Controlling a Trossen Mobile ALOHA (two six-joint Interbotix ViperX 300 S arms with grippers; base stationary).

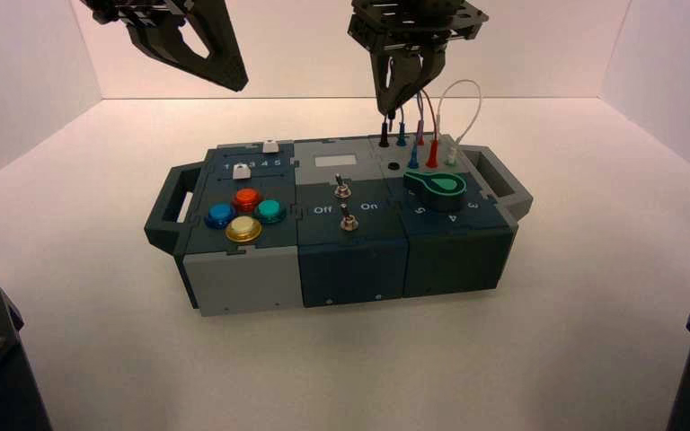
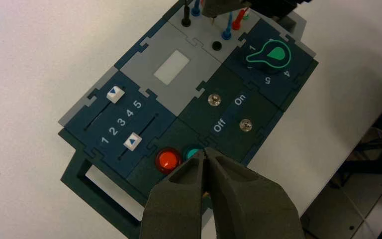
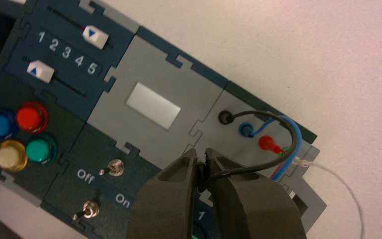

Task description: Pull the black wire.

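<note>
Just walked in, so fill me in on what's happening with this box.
The right gripper, above the box's jack panel, holds one end of the black wire between its fingers. That end appears to be out of its socket; the other remains plugged in at the black socket by the panel's far edge. The left gripper waits over the box's left side, holding nothing.

Green knob [image 1: 443,187], red button [image 1: 247,199], white sliders [image 3: 95,37], blue-plugged lead [image 3: 246,130] on the box [image 1: 350,262]
</note>
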